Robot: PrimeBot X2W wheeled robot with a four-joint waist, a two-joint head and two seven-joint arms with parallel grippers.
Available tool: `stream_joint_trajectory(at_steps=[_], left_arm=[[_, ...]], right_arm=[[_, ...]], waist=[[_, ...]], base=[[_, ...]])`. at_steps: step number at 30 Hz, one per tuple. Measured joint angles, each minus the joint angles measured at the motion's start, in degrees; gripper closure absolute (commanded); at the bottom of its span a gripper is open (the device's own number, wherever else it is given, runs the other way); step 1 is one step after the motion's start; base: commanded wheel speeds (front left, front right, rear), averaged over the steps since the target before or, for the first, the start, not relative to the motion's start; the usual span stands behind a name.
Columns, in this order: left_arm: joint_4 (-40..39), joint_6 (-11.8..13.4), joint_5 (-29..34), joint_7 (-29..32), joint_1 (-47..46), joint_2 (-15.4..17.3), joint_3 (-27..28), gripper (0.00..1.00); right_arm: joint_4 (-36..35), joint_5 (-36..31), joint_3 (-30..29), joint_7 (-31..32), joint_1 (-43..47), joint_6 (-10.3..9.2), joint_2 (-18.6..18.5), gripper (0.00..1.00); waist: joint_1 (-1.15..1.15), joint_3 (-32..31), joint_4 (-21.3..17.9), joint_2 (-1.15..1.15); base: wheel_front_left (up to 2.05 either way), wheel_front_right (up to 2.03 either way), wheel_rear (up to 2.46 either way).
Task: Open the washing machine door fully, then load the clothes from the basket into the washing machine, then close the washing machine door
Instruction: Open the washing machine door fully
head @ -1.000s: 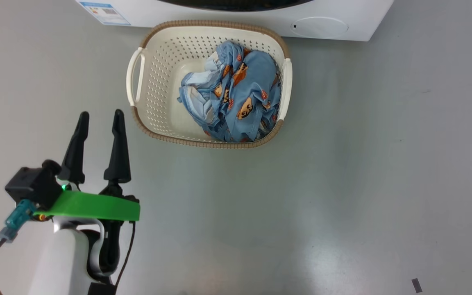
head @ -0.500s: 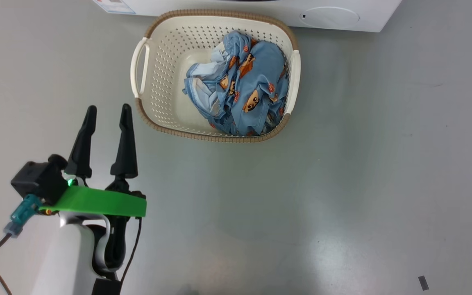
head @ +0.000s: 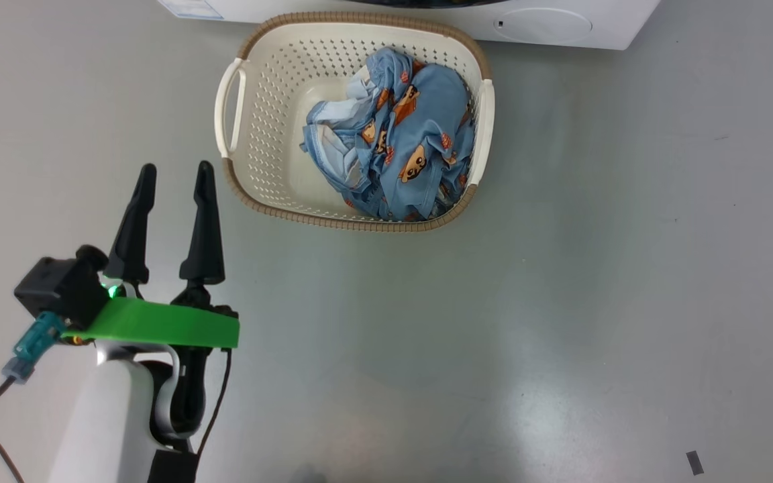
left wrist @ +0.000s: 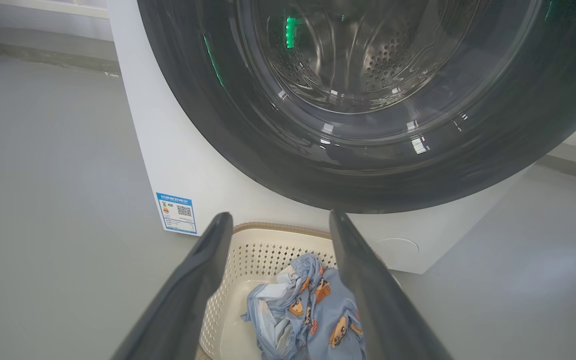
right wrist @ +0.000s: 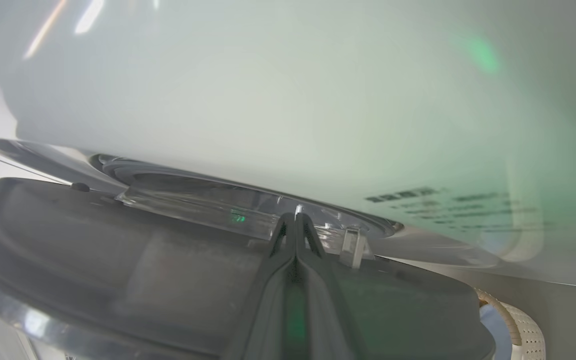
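Observation:
The cream basket sits on the floor right below the washing machine, with the blue bear-print clothes bundled in its right half. My left gripper hangs open and empty to the basket's lower left. In the left wrist view its fingers frame the basket and the clothes under the glossy black washing machine door. The right wrist view has my right gripper shut, its tips at the gap between the dark door and the white machine front, where the door stands slightly ajar.
Bare grey floor lies around the basket. A blue label sticker marks the machine's lower left and a round flap its lower right. A clear latch hook juts from the door beside my right fingertips. A small dark mark is on the floor.
The head camera has shifted, so the basket and machine sit a little further right in the picture. My left gripper stays open in the same stance.

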Motion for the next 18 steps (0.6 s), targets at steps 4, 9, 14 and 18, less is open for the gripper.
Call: stream_joint_trajectory(at_steps=[4, 9, 14, 18], left_arm=[[0.0, 0.0, 0.0, 0.0, 0.0, 0.0, 0.0, 0.00], [-0.1, 0.0, 0.0, 0.0, 0.0, -0.1, 0.3, 0.00], [-0.5, 0.0, 0.0, 0.0, 0.0, -0.1, 0.5, 0.00], [-0.7, 0.0, 0.0, 0.0, 0.0, -0.1, 0.6, 0.00]], right_arm=[[-0.6, -1.0, -1.2, 3.1, 0.0, 0.00, 0.2, 1.00], [-1.9, -1.4, -2.8, 8.4, 0.7, -0.16, 0.6, 1.00], [-3.8, -1.6, -5.1, 13.4, 1.8, -0.16, 1.6, 1.00], [-5.3, -2.3, -7.8, 17.2, 2.7, -0.16, 2.5, 1.00]], waist=[[0.00, -0.1, -0.1, 0.00], [0.00, -0.5, -0.3, 0.00], [0.00, -0.9, -0.7, 0.00], [0.00, -1.2, -0.9, 0.00]], base=[[0.00, 0.00, 0.00], [0.00, 0.00, 0.00], [0.00, 0.00, 0.00], [0.00, 0.00, 0.00]])
